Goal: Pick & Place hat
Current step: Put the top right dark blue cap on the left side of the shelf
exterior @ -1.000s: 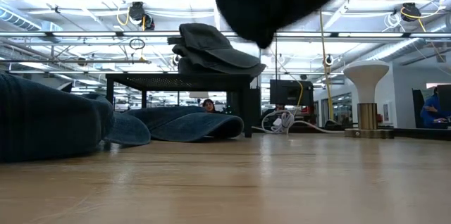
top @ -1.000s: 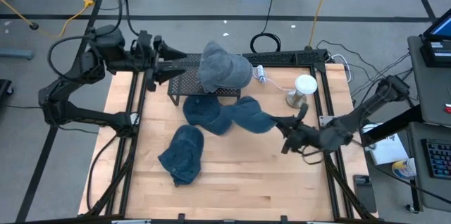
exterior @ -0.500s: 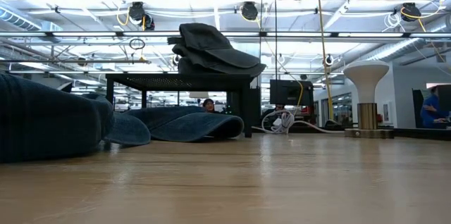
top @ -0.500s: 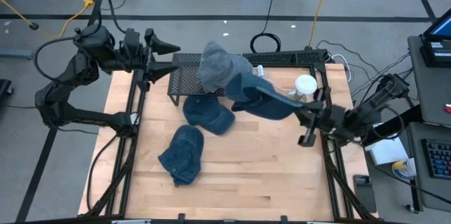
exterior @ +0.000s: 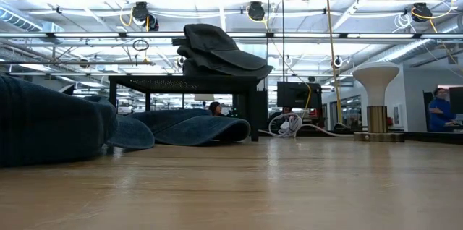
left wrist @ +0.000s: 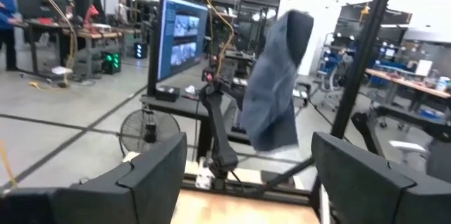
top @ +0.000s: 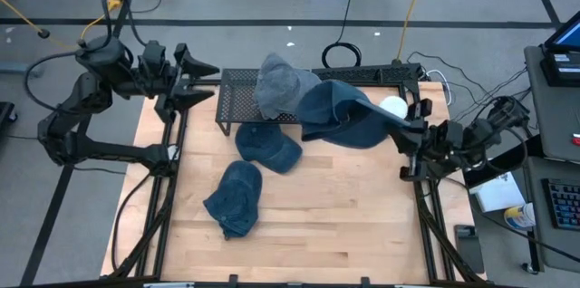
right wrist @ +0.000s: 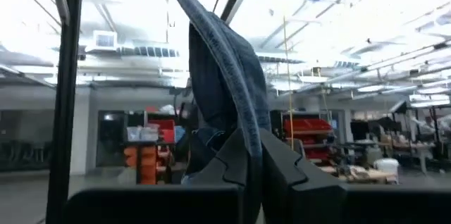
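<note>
My right gripper (top: 401, 129) is shut on a blue denim hat (top: 340, 116), held in the air over the table's far right part, beside the black rack (top: 237, 98). From the left wrist view the same hat (left wrist: 276, 76) hangs tilted in front of the room. A grey-blue hat (top: 285, 84) rests on the rack top. Two more denim hats (top: 267, 145) (top: 234, 199) lie on the wood. My left gripper (top: 198, 84) waits open at the far left corner, level, with nothing between its fingers (left wrist: 148, 178). My right gripper pinches the hat's brim (right wrist: 243, 136) between its two fingers (right wrist: 282, 168). The fingers come from the table's right side and slant upward. The hat is lifted clear of the table; its crown (top: 324, 107) stands out past the fingertips toward the rack.
A white stand (top: 396, 107) sits at the far right, just behind the held hat, with a cable coil (exterior: 288, 124) next to it. The rack's legs (exterior: 258, 114) stand on the far middle. Bare wood (top: 335, 225) lies toward the near edge. People show in the room beyond.
My right gripper has risen and drawn back toward the table's far right corner, rolling and tipping upward. The hat, which was already held well above the table, is now carried high and turned about. My left gripper has drawn back slightly toward the left edge.
</note>
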